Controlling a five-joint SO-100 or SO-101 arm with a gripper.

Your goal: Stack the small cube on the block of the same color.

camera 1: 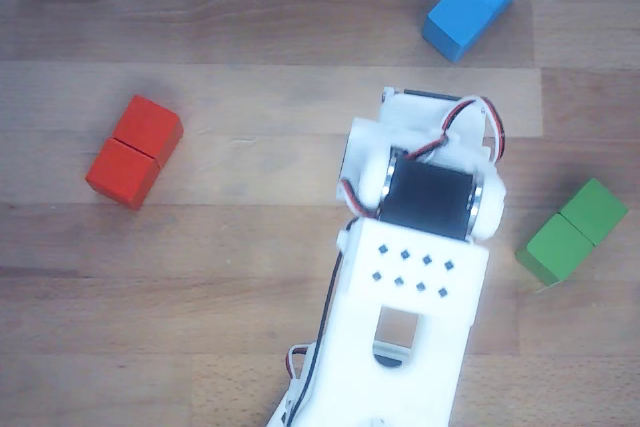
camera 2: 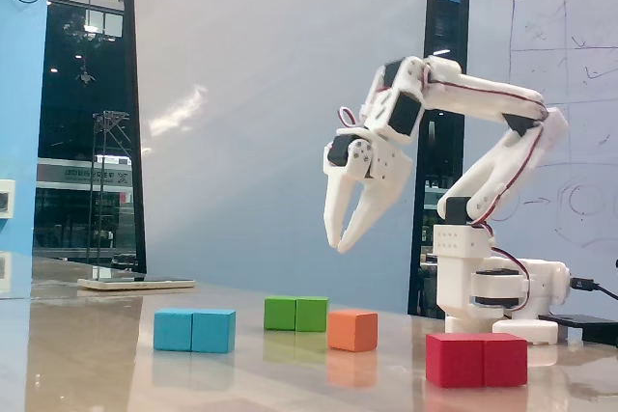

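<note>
The small orange cube (camera 2: 351, 330) sits on the wooden table in the fixed view, between the green and red blocks. In the other view it is hidden, probably under the arm. The red two-cube block (camera 2: 477, 359) lies at the front right in the fixed view and at the left in the other view (camera 1: 133, 150). My gripper (camera 2: 338, 245) hangs well above the table, above and slightly left of the orange cube. It points down, its jaws are shut, and it holds nothing. The white wrist (camera 1: 425, 197) hides the fingers in the other view.
A blue two-cube block (camera 2: 194, 330) lies at the left in the fixed view and at the top right in the other view (camera 1: 472, 4). A green two-cube block (camera 2: 296, 314) lies behind the orange cube, and at the right in the other view (camera 1: 573, 231). The arm's base (camera 2: 483, 282) stands at the back right.
</note>
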